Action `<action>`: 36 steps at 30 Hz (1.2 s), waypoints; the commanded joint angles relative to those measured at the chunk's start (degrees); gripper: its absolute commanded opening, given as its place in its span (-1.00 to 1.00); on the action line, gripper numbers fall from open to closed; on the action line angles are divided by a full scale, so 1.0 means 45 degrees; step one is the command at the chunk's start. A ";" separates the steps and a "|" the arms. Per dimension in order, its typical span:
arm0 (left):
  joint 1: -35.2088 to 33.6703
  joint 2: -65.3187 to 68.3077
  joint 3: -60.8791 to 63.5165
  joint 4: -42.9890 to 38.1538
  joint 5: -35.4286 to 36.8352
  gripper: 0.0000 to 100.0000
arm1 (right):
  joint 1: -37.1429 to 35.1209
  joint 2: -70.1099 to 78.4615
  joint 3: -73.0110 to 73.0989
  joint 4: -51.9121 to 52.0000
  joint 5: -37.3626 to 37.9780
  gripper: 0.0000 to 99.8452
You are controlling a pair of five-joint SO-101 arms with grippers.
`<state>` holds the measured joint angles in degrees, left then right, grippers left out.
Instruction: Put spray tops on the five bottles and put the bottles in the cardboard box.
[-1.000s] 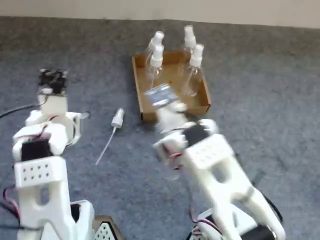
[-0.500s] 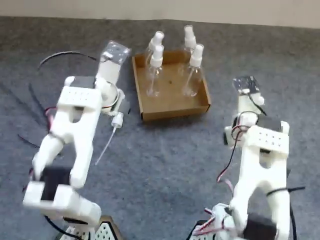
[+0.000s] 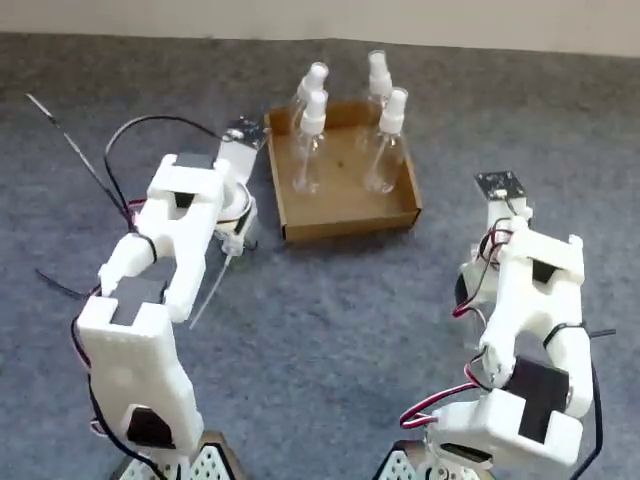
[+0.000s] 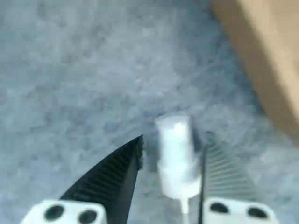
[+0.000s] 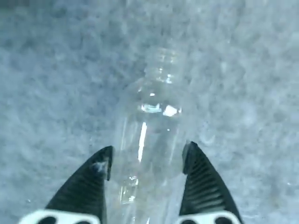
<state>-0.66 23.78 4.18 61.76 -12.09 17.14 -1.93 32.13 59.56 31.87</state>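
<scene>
A grey surface point(image 3: 330, 330) with a rough, carpet-like texture is carrying everything. Two white arms of blocky plastic are standing at the near side. The left arm point(image 3: 170, 250) is stretching far toward the box, and a thin black cable point(image 3: 130, 130) is looping over it. The right arm point(image 3: 530, 300) is folding up on the right, well apart from the box.

The cardboard box point(image 3: 345, 225), a shallow brown tray with low walls, is lying at the far middle. Four bottles point(image 3: 383, 160) of clear plastic are standing upright inside it, two far and two near, each wearing a white spray top point(image 3: 314, 110).

A fifth clear bottle point(image 5: 152, 121), round and with a bare threaded neck, is sitting in the right gripper point(image 5: 147, 154) over the grey surface. I cannot tell whether that gripper is pressing it.

The loose spray top point(image 4: 175, 154), small, white and cylindrical, is lying on the surface just left of the box's near corner, with its thin tube point(image 3: 210, 290) pointing near. The left gripper point(image 4: 174, 137) is standing over it with its dark ribbed jaws apart, one on each side of the top and closing on it.
</scene>
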 commanded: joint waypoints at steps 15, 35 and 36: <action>-0.0635 -0.3468 -0.0322 0.1817 0.0684 -0.89 | 0.0147 0.0049 -0.0381 -0.0127 0.0098 -0.64; -0.0615 -0.9543 0.4913 0.1426 0.1035 -0.89 | -0.0850 0.0088 -0.1846 -0.0147 -0.1543 -0.36; -0.0615 -0.9719 0.5050 0.1426 0.1035 -0.89 | -0.0850 0.0459 -0.2198 -0.0127 -0.1543 -0.36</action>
<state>-2.68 -14.90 25.27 69.67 -7.87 13.80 -3.60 29.85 59.56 25.54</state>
